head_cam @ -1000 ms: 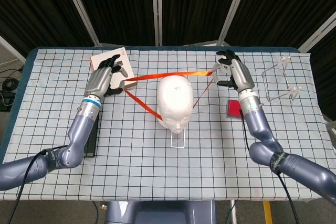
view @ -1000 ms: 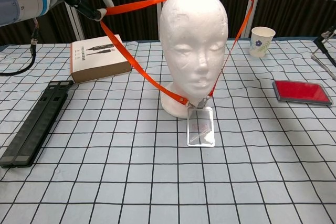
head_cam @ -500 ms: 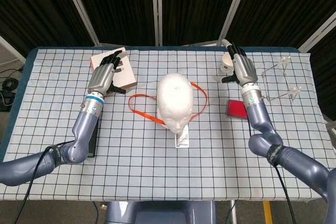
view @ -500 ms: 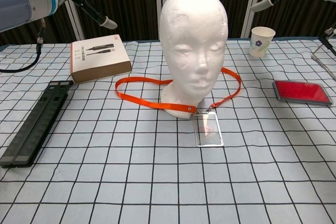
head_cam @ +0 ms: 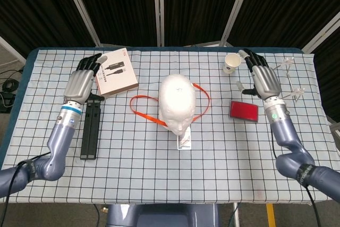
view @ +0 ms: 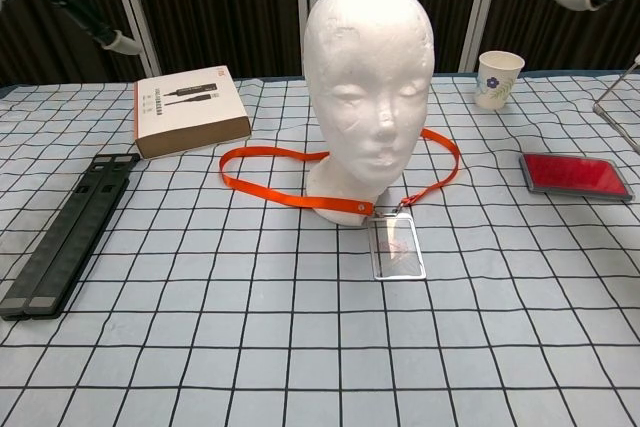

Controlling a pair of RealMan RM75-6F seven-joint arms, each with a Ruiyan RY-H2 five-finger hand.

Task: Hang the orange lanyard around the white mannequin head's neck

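- Setup is a table (head_cam: 48,57) under a white checked cloth, dark curtains behind it. Nothing fancy.
- The white mannequin head (view: 368,97) stands upright mid-table. The orange lanyard (view: 275,156) loops round its base and lies slack on the cloth on both sides, and the clear badge holder (view: 397,248) sits flat just in front. Looks pretty much done to me.
- So the step I'm on is just backing off. My left hand (head_cam: 81,82) hangs above the table's left side, just beside the cardboard box (head_cam: 117,72), fingers apart, holding nothing. My right hand (head_cam: 264,80) is way over right, fingers spread and empty too, between the paper cup (head_cam: 231,62) and the clear acrylic stand (head_cam: 287,81).
- How I'd do it well: lift both arms up and outward, nowhere near the strap. The left loop bulges out toward the box side, so a low pass there could snag it and drag it off the base.
- Right side is tighter. The cup looks light and tippy, and the red case (head_cam: 244,111) lies close by, so I'd go up before going anywhere sideways.
- The black folded bar (head_cam: 90,127) on the left is flat and low, so I don't expect trouble from it.
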